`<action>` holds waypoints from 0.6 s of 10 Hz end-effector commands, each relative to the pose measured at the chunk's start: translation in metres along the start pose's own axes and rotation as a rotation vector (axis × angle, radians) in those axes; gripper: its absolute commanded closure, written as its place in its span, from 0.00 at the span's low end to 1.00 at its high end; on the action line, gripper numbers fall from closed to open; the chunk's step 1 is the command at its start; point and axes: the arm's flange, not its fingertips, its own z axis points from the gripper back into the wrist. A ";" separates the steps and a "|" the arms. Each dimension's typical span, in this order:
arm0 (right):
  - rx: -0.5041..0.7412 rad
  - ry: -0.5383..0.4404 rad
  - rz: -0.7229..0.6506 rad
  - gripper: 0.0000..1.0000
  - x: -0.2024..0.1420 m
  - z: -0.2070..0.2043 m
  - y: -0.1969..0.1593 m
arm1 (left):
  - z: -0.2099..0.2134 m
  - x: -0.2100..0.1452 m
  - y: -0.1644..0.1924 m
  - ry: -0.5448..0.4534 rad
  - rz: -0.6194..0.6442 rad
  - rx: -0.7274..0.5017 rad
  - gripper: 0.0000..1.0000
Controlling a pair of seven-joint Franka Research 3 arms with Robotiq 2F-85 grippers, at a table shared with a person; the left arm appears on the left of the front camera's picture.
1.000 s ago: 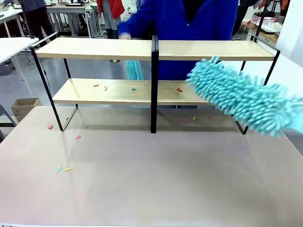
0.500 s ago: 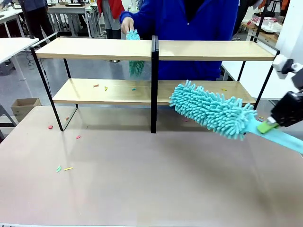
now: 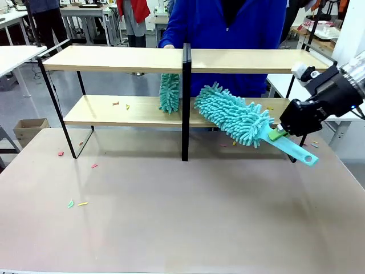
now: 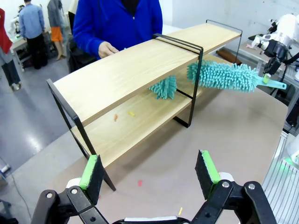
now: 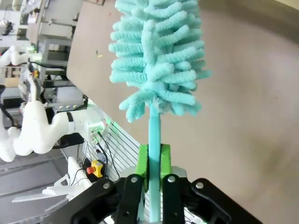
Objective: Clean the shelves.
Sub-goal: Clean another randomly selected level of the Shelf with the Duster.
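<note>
**Shelves (image 3: pixel 114 59): dusting in progress, approx. part-done**

R claw (image 3: pixel 278 135) is clamped on the handle of the turquoise duster (image 3: pixel 231 114). The duster head lies angled across the lower board, just right of the centre post (image 3: pixel 185 103); contact w/ the board can't be confirmed. L claw (image 4: pixel 148 171) is spread wide w/ nothing in it, hanging above the bench (image 3: pixel 182 222) and well apart from the rack. The person's hand (image 4: pixel 108 49) rests at the top board's far edge, and a small duster (image 3: pixel 169 93) hangs at the lower tier just left of the post. Judgement: top board looks clear. Coloured scraps (image 3: pixel 116 104) lie on the lower board's left half, w/ more on the bench, so that half is left to do.
</note>
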 end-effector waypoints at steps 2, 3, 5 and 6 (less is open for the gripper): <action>0.128 0.146 -0.021 1.00 -0.090 0.098 0.000 | 0.000 0.000 0.000 -0.006 -0.004 -0.006 0.00; 0.144 0.119 -0.046 1.00 -0.129 0.136 -0.011 | 0.000 0.000 0.000 -0.006 -0.004 -0.006 0.00; 0.214 0.047 -0.108 1.00 -0.192 0.189 -0.034 | 0.000 0.000 0.000 -0.006 -0.004 -0.006 0.00; 0.225 0.044 -0.120 1.00 -0.207 0.196 -0.040 | 0.000 0.000 0.000 -0.006 -0.004 -0.006 0.00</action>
